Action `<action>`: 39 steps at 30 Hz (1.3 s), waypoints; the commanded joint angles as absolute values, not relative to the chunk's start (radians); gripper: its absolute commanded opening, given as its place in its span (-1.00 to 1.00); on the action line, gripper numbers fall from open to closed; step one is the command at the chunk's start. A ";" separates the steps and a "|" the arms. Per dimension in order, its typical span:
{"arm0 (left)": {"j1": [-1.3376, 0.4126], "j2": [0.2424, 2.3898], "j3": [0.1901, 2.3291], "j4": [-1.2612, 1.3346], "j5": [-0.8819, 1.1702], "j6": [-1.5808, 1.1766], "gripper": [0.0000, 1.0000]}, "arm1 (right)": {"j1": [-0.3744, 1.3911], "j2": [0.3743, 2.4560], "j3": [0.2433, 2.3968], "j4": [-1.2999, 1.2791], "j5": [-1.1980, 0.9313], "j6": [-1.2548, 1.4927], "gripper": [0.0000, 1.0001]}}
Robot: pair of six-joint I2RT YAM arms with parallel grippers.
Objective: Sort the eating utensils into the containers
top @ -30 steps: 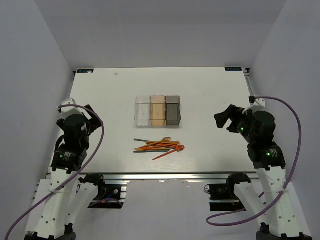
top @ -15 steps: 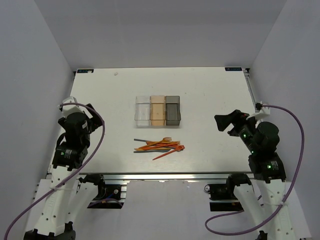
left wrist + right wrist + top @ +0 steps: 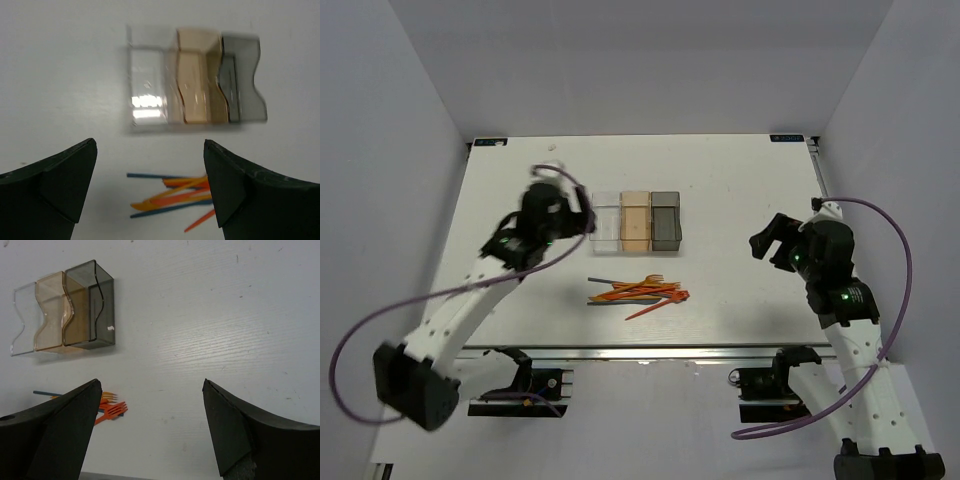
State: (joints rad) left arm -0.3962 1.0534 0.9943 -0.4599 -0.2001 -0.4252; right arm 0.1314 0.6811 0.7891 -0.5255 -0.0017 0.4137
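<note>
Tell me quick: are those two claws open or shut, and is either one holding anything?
Left gripper: open, holding nothing.
Right gripper: open, holding nothing.

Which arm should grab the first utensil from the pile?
Left. The left hand hangs open beside the clear bin, near the utensil pile; the right hand sits farther off, toward the table's right edge.
</note>
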 commanded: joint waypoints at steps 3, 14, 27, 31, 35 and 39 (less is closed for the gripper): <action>-0.694 1.348 1.080 -0.547 -0.238 -0.355 0.83 | 0.135 0.643 0.753 -0.503 -0.025 0.367 0.70; -0.752 1.427 1.108 -0.594 -0.057 -0.109 0.43 | 0.150 0.629 0.706 -0.466 -0.136 0.347 0.46; -0.791 1.531 1.055 -0.515 -0.009 -0.086 -0.01 | 0.153 0.601 0.678 -0.422 -0.199 0.345 0.46; -0.796 1.565 1.016 -0.468 -0.005 -0.084 -0.14 | 0.153 0.591 0.672 -0.417 -0.209 0.347 0.48; -0.798 1.615 1.037 -0.476 -0.014 -0.080 -0.24 | 0.153 0.583 0.660 -0.400 -0.229 0.348 0.50; -0.799 1.658 1.046 -0.482 -0.035 -0.069 -0.24 | 0.153 0.583 0.658 -0.396 -0.248 0.348 0.51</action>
